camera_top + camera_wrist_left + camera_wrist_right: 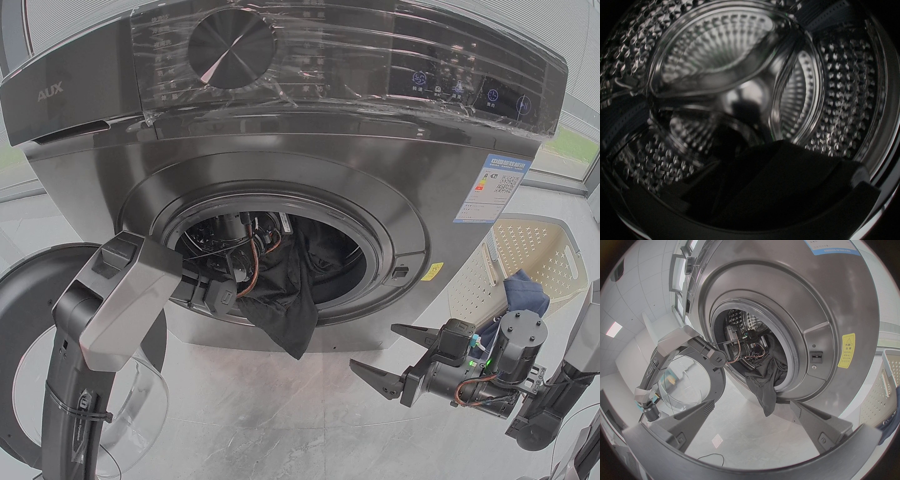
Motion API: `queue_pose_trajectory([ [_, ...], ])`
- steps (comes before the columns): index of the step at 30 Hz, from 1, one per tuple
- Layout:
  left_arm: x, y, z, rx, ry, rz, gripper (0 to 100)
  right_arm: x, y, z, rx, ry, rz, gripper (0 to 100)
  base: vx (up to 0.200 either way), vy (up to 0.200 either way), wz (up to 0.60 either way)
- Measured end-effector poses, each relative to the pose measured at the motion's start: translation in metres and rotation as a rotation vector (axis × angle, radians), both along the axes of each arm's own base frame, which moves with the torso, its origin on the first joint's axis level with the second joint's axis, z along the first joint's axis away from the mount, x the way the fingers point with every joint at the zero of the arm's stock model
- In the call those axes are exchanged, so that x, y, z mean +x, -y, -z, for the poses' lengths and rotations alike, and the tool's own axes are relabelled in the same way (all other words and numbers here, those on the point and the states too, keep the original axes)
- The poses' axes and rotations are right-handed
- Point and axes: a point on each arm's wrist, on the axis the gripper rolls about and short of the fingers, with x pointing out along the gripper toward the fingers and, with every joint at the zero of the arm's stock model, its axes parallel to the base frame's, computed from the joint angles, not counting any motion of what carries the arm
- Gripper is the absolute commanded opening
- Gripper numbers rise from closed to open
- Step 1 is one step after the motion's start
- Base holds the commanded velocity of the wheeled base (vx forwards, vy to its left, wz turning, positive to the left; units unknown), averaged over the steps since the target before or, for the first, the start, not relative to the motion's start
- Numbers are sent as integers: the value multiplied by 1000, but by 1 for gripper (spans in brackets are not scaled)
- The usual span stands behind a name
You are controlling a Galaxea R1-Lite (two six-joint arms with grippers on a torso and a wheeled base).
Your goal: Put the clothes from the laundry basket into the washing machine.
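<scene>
The grey washing machine [387, 187] stands with its round opening [337, 262] uncovered. A black garment [284, 300] hangs half in the drum and half out over the lower rim, also seen as the black garment [762, 377]. My left gripper [234, 250] is inside the opening, just left of that garment. Its wrist camera looks into the steel drum [731, 62], with dark cloth [787, 187] low in front. My right gripper [374, 347] is open and holds nothing, low in front of the machine to the right. A blue garment [525, 294] lies in the laundry basket [550, 244].
The machine's round glass door [31, 325] is swung open at the left, behind my left arm. The perforated beige basket [890, 390] leans beside the machine's right side. Bare grey floor [250, 406] lies in front of the machine.
</scene>
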Motion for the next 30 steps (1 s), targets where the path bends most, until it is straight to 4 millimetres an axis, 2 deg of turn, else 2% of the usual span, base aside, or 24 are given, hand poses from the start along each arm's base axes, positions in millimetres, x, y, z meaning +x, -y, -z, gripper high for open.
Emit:
queue_pose_trajectory([
  [4, -12, -2, 17, 58, -154, 13, 100, 0, 0, 0, 1, 1, -1, 100, 0, 0, 0],
  [9, -38, -1, 36, 144, -348, 79, 100, 0, 0, -1, 3, 3, -1, 100, 0, 0, 0],
  [13, -56, 1, 44, 187, -425, 124, 100, 0, -1, -1, 4, 5, -2, 100, 0, 0, 0],
  [14, -60, 2, 46, 198, -435, 131, 0, 0, -1, -1, 4, 5, -3, 100, 0, 0, 0],
  [23, -68, 1, 57, 261, -500, 145, 0, -1, -2, -2, 6, 8, -4, 100, 0, 0, 0],
  [28, -60, 6, 53, 240, -466, 144, 0, 0, -2, -3, 8, 11, 1, 100, 0, 0, 0],
  [30, -51, 11, 42, 202, -401, 138, 0, 0, -2, -3, 8, 12, 0, 100, 0, 0, 0],
])
